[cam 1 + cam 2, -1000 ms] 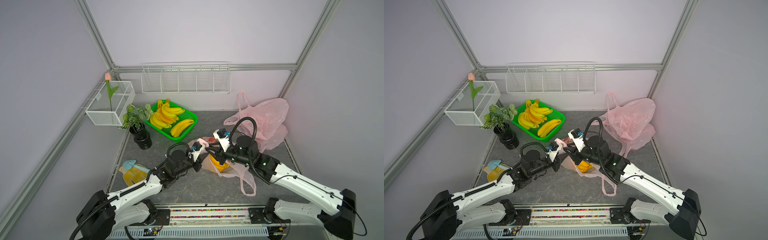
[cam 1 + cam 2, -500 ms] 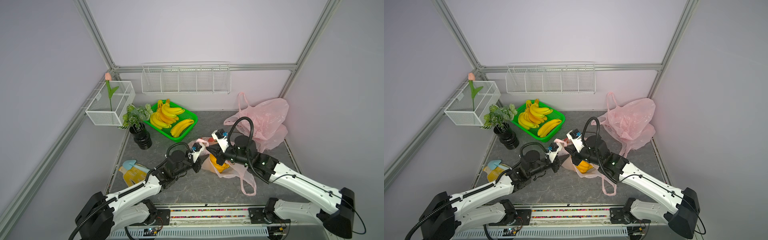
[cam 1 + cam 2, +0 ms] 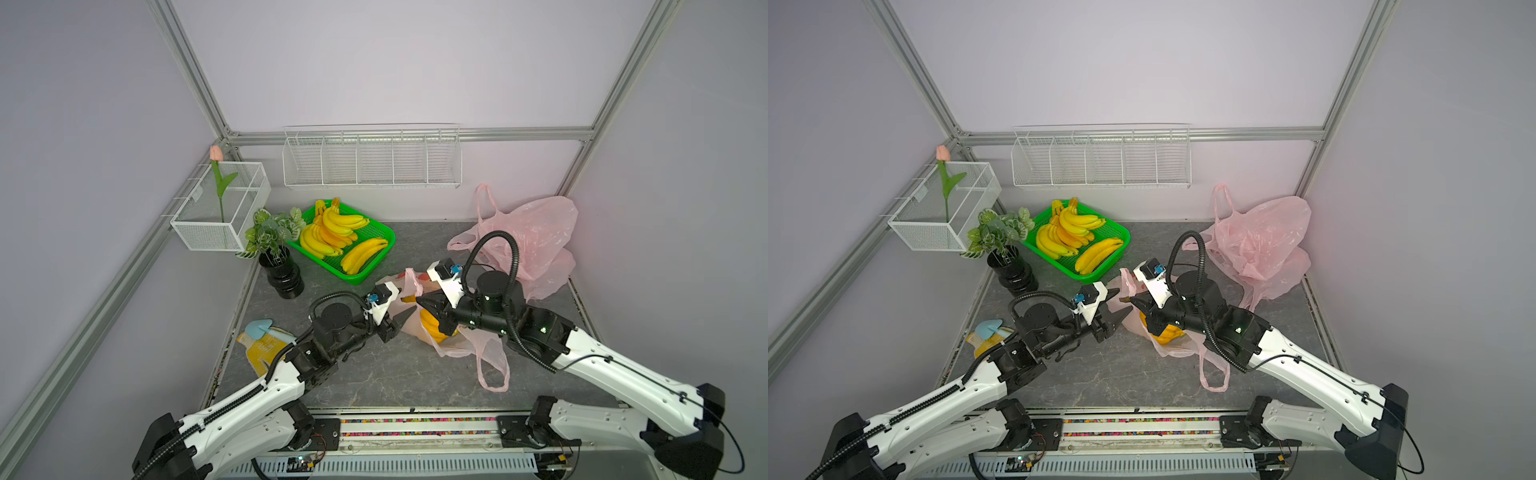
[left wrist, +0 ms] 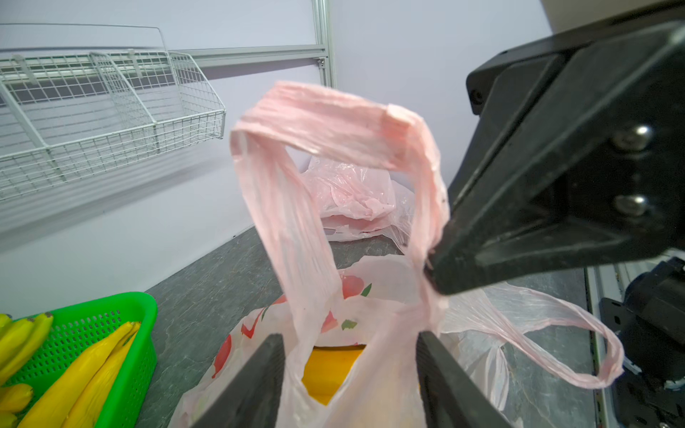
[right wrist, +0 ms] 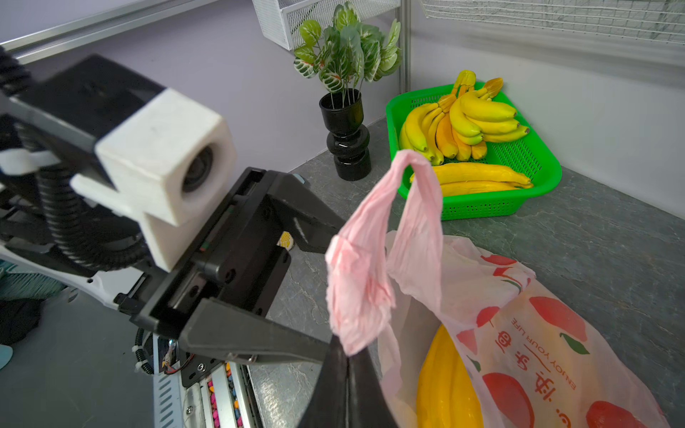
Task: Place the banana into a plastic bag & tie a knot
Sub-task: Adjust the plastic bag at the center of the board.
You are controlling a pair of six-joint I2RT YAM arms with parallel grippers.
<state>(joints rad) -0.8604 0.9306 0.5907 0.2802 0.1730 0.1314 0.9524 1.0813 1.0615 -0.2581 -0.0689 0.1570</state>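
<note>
Bagging half looks done. A yellow banana is lying inside the thin pink plastic bag printed with red fruit. The bag is slumping on the grey stone-patterned tabletop between the two arms, its mouth gaping.

Knot: none showing. One pink handle loop is standing upright above the mouth. The second handle loop is trailing slack on the tabletop toward the front rail. The two loops are not crossing or touching anywhere, so by my reading the whole tying half is still to do.

Right gripper: jaws are pressing together to a single point, pinching one strand of the standing loop low down, near where it joins the bag.

Left gripper: jaws are standing well apart, straddling the bag's neck under the standing loop. Plastic is lying between the fingers, but they are not clamping it as far as I can make out.

The banana is resting low in the bag, beneath the pinch point and just beyond the spread fingers. Neither gripper is touching it.
</note>
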